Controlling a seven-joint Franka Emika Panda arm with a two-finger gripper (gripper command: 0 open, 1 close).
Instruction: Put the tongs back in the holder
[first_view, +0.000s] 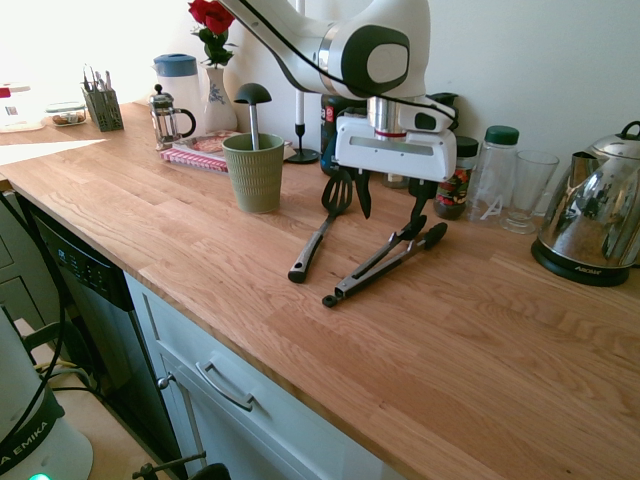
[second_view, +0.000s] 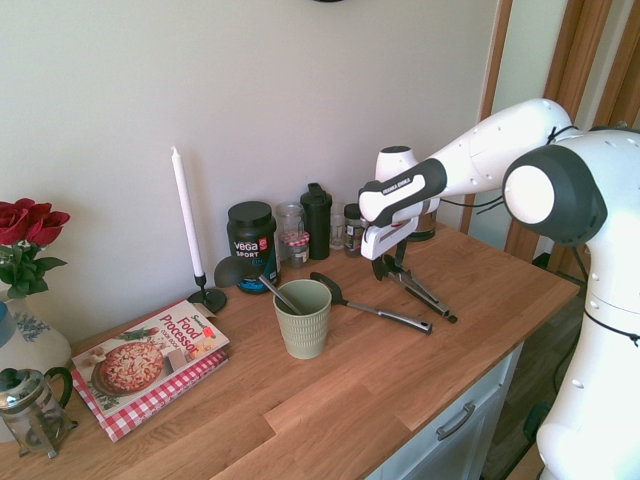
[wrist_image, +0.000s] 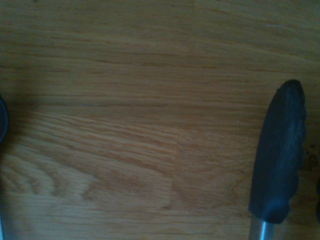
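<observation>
From my station I see silver black-tipped tongs (first_view: 385, 262) lying splayed on the wood, a ribbed green holder (first_view: 254, 172) upright.

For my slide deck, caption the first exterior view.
Open pincer over tongs on a wooden counter, a ribbed green holder standing nearby.

Olive-green pot (first_view: 255, 175) with a black-headed ladle (first_view: 253, 98). Red roses (first_view: 211, 18); a red-and-white checked cloth (second_view: 150, 398). Silver tongs (first_view: 385, 262) with black tips.
</observation>
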